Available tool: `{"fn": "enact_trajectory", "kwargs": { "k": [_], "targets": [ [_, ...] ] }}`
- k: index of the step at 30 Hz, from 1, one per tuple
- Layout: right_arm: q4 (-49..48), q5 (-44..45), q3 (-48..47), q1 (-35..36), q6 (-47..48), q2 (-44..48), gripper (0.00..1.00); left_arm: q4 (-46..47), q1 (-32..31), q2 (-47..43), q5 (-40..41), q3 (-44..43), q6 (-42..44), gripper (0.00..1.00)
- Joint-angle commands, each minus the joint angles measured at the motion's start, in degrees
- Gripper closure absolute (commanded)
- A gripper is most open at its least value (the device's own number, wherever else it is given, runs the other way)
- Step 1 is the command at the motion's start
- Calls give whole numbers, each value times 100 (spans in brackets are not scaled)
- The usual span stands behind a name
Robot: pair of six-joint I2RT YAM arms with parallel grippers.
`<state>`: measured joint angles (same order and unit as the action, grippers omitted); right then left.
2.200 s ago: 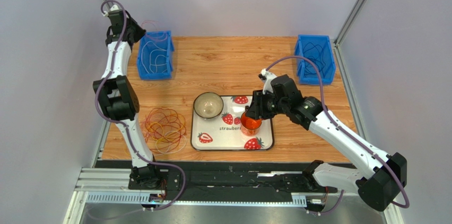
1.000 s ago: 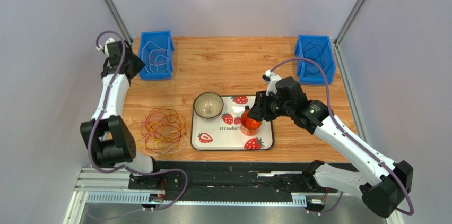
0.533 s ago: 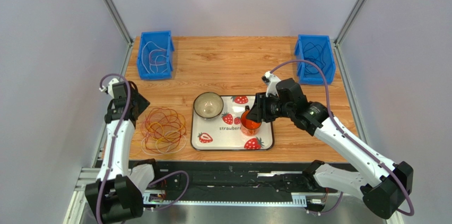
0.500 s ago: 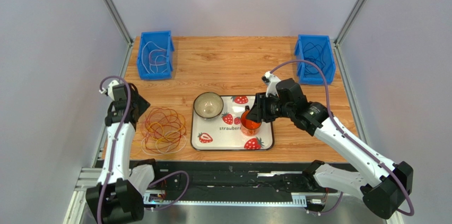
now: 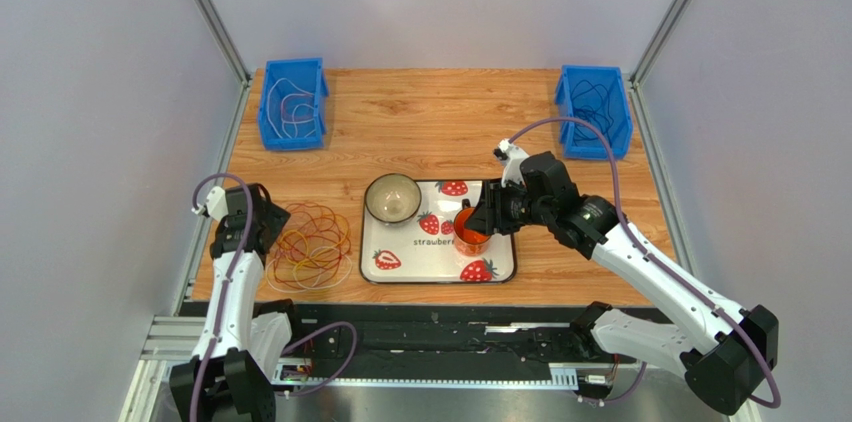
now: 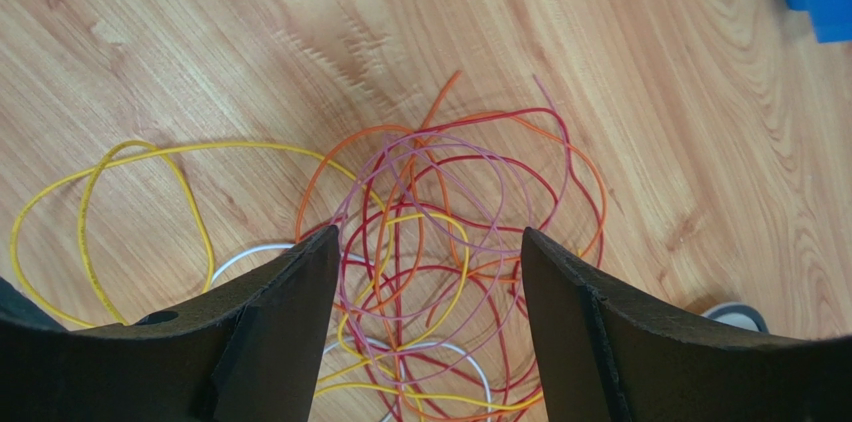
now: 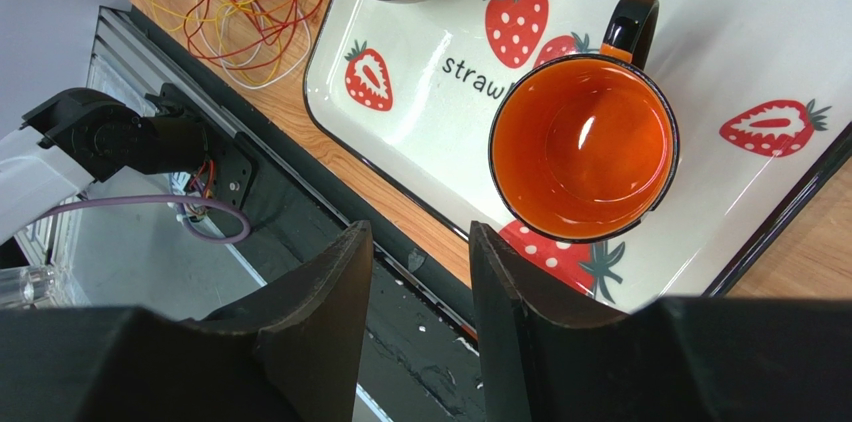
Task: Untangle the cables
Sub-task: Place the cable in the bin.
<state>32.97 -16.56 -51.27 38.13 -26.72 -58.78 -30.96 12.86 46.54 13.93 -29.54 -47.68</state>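
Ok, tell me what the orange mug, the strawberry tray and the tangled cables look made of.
Orange mug: likely glazed ceramic, glossy highlight inside.
Strawberry tray: plastic or melamine, smooth sheen, printed pattern.
Cables: seemingly plastic-sheathed wire, thin coloured loops holding their curve.

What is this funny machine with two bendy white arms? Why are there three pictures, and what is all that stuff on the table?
It is a robot with two arms, and each arm ends in a two-finger claw. The big picture looks down from above. The other two come from small cameras on the wrists, so you see each claw's own fingers at the bottom. On the wooden table lies a tangle of thin coloured cables, and next to it a strawberry tray carrying a bowl and an orange mug. Far back stand a left blue bin and a right blue bin. The left claw hangs open just over the cables. The right claw is open near the mug. Neither holds anything.
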Motion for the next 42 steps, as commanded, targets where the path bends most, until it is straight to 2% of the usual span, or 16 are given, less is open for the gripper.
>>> {"fn": "enact_trajectory", "kwargs": {
  "k": [1,14,25,34,42],
  "targets": [
    [-229,47,99,37,149,-10,56,414,41,424,189,-34,-539,25],
    [-318,-14,161,37,193,-168,56,1267,67,1207,39,36,-892,30],
    [-326,3,170,37,202,-230,56,1821,111,1577,118,194,-962,42],
    [-335,21,170,37,202,-274,56,1927,120,1867,-84,142,-1068,44],
    [-335,38,178,37,202,-291,56,1620,129,1710,-339,106,-1129,43]
  ]
}}
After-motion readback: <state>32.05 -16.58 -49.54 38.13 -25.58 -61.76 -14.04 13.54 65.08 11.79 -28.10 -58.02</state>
